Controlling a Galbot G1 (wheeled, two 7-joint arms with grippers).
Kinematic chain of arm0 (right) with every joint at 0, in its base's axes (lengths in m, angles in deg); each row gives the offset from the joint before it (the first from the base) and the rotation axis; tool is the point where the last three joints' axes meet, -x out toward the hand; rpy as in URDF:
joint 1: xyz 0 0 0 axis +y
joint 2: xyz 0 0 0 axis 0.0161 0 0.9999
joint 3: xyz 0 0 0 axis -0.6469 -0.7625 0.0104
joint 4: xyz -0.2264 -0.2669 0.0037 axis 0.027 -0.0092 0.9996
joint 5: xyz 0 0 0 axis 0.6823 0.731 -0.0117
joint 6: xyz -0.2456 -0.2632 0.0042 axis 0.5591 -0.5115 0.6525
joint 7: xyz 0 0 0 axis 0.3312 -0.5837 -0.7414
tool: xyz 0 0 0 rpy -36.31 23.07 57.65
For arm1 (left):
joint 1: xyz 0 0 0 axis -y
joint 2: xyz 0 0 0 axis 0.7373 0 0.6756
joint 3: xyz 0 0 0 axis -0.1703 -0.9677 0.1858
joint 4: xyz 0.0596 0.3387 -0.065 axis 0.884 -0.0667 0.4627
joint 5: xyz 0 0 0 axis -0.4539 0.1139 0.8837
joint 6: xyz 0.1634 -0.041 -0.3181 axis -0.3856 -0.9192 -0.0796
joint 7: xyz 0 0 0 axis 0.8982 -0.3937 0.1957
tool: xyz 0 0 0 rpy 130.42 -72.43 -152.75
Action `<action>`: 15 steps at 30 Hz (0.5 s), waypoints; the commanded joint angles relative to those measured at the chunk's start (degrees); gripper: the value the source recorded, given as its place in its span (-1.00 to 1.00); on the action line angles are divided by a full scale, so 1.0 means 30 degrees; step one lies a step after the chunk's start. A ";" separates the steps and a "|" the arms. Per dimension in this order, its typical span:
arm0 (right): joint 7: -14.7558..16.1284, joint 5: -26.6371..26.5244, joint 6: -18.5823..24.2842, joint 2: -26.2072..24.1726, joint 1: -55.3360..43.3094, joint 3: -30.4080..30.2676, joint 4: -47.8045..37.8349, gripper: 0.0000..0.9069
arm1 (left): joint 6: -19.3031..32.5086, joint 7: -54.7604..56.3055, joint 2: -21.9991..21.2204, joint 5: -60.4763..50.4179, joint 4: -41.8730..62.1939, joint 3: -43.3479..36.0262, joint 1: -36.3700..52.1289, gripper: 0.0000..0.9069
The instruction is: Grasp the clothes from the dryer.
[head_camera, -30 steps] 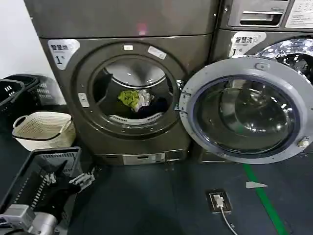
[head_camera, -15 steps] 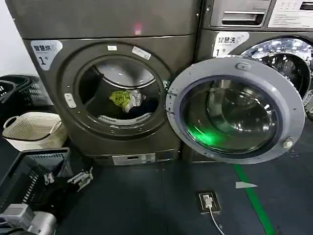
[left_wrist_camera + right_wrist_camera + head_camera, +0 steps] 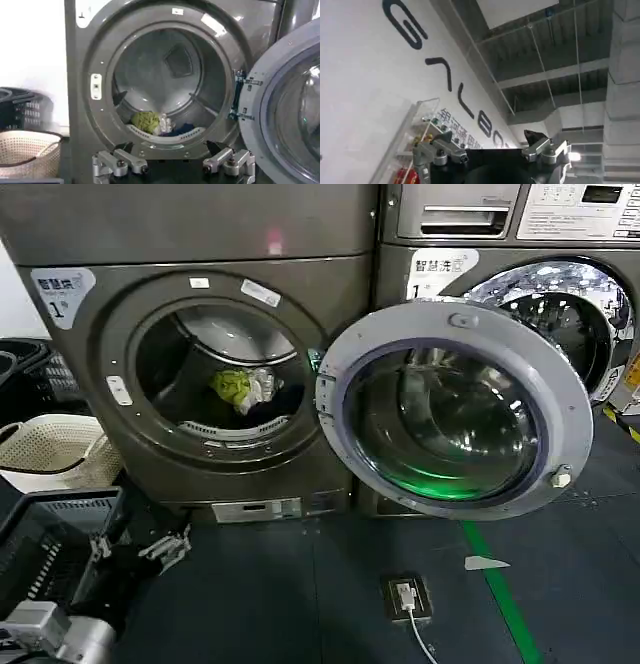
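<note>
The dryer (image 3: 80, 424) stands at the left with a white "1" sticker, its round door (image 3: 455, 409) swung open to the right. The clothes (image 3: 245, 389) lie as a small heap at the bottom front of the steel drum: yellow-green (image 3: 145, 121), white-grey (image 3: 164, 123) and dark navy (image 3: 182, 129). My left gripper (image 3: 135, 536) hangs low in front of the dryer, below and left of the porthole, open and empty (image 3: 171, 150). My right gripper (image 3: 490, 145) is open and empty, pointing up at a lettered wall and the ceiling.
A cream basket (image 3: 50, 449) and black crates (image 3: 40, 364) sit left of the dryer, another black crate (image 3: 50, 534) by my left arm. A second machine (image 3: 540, 294) stands behind the open door. The floor holds a socket with cable (image 3: 405, 596) and a green line (image 3: 495, 584).
In the head view the dryer, its door and the floor socket have slid left. The left gripper keeps its place at the lower left.
</note>
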 commanded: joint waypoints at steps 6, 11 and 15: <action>0.0114 -0.0232 0.0270 -0.0015 0.0115 0.0082 0.0060 1.00 | 0.0255 -0.0106 0.0197 -0.0045 0.0135 -0.0037 0.0227 1.00; 0.0157 -0.0315 0.0272 -0.0028 0.0236 0.0192 0.0112 1.00 | 0.0359 -0.0149 0.0217 -0.0114 0.0201 -0.0209 0.0227 1.00; 0.0177 -0.0424 0.0291 0.0011 0.0286 0.0219 0.0195 1.00 | 0.0367 -0.0155 0.0271 -0.0081 0.0173 -0.0217 0.0249 1.00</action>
